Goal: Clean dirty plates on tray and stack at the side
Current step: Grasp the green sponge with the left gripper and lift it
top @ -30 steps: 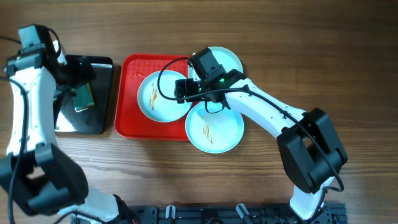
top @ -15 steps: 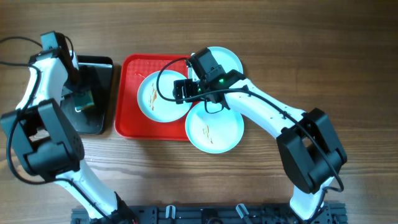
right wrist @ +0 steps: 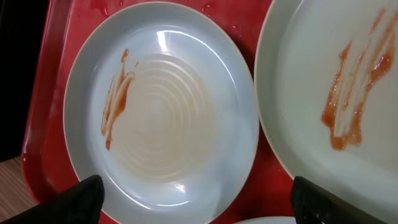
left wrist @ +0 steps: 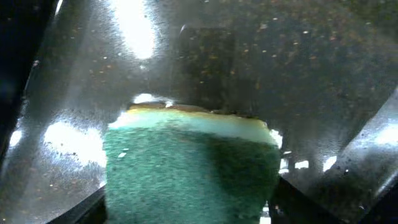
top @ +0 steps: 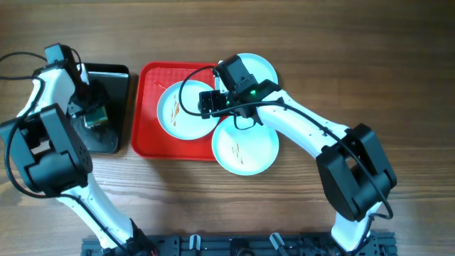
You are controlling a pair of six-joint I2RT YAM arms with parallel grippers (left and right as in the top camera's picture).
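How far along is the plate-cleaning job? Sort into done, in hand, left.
Done: nothing; no plate stacked aside. In hand: the left tool straddles the sponge on the black tray. Left: wiping the smeared plates on the red tray, then stacking them.

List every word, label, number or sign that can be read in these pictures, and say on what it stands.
There is no text to read: none on the plates, the red tray, the black tray or the green sponge.

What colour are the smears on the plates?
Reddish-orange smears; the right wrist view shows them best.
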